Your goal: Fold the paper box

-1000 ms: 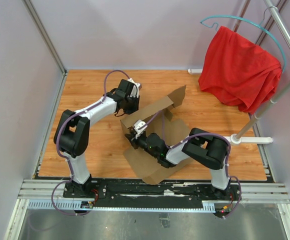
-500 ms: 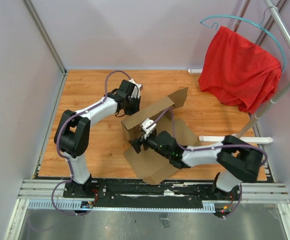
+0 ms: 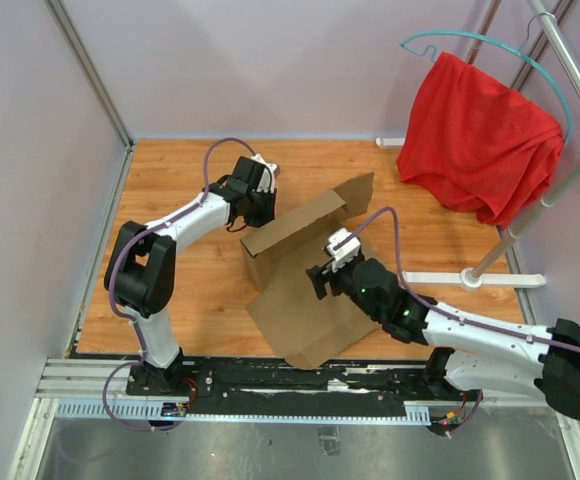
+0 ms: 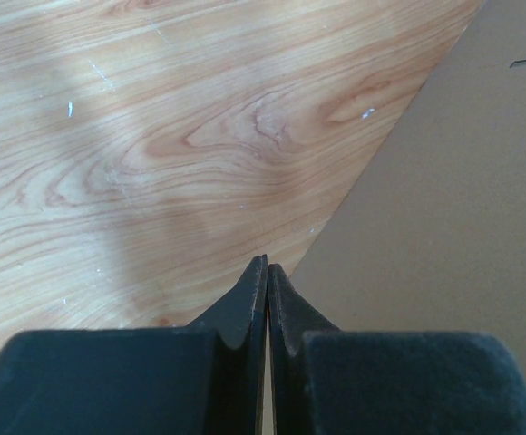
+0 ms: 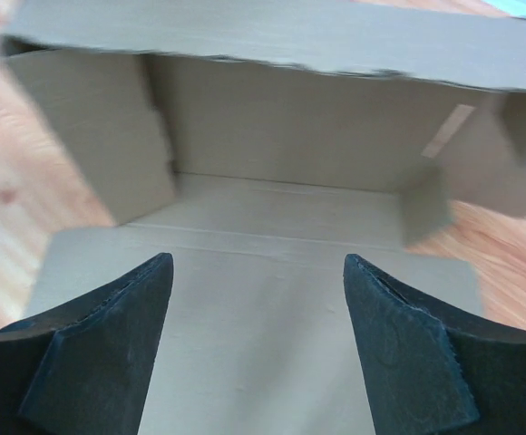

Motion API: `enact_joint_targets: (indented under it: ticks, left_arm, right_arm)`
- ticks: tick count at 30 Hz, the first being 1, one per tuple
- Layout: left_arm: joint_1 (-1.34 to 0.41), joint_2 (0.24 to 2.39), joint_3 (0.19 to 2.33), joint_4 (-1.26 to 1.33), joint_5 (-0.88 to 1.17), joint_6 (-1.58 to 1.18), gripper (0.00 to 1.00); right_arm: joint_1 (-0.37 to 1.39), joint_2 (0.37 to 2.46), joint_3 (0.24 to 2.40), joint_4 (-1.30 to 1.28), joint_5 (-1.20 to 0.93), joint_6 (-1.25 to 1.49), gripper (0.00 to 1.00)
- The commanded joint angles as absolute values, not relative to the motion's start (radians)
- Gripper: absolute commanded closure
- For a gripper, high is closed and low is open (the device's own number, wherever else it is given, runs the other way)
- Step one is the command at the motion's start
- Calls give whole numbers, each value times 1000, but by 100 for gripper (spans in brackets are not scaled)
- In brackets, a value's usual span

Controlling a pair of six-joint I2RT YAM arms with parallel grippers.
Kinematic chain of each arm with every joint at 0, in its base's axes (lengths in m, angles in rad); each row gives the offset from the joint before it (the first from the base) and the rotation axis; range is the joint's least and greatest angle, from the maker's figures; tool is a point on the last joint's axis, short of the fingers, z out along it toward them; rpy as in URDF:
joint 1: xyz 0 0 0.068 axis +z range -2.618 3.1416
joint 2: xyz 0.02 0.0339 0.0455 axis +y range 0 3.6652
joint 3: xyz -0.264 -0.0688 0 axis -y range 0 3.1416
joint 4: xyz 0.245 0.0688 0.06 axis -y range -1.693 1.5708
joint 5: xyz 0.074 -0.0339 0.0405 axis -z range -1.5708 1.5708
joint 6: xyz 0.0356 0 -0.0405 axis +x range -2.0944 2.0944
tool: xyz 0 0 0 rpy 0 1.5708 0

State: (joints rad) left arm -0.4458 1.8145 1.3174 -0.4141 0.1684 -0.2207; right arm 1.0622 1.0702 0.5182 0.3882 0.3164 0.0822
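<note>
Brown cardboard paper box [image 5: 272,136] right ahead of right gripper [image 5: 256,267], fingers spread wide, nothing held, over the flat front panel. Back wall and two side flaps standing up just beyond fingertips. Left gripper [image 4: 267,269] pinched fully closed, nothing visible between fingers, box panel just to its right, wooden table [image 4: 154,136] to its left and ahead. Far beyond right gripper, red cloth [image 3: 475,140] on a hanger [image 3: 490,42], well apart from box.
</note>
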Motion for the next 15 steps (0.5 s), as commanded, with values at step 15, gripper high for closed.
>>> enact_joint_targets:
  ticks: [15]
  left_arm:
    - [-430,1736,1328,-411,119,-227,94]
  right_arm:
    - [553,1119,694,76,489,144,19]
